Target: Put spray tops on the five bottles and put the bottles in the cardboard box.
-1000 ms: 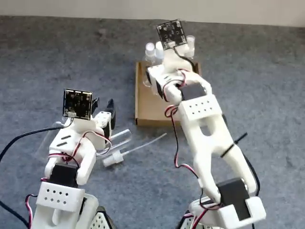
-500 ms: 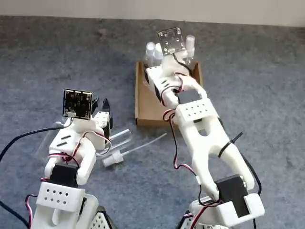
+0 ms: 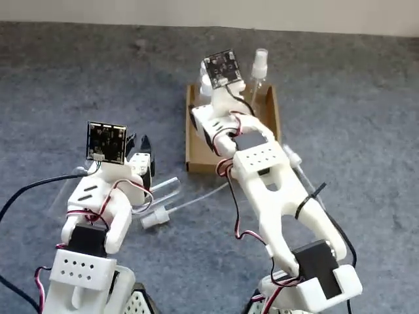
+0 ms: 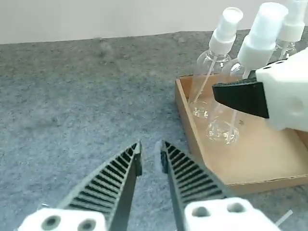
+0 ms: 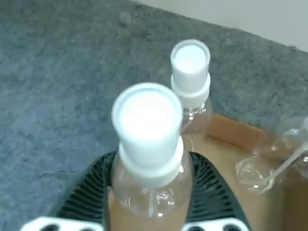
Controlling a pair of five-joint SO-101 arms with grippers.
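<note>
Right hand (image 5: 150,195), ribbed black, clasping clear bottle (image 5: 147,159)

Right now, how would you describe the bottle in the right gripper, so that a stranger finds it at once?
Look at the cardboard box on the grey carpet, where clear bottles with white spray tops are gathered. The bottle you want sits between the black fingers of the right gripper; its neighbours stand free.
</note>
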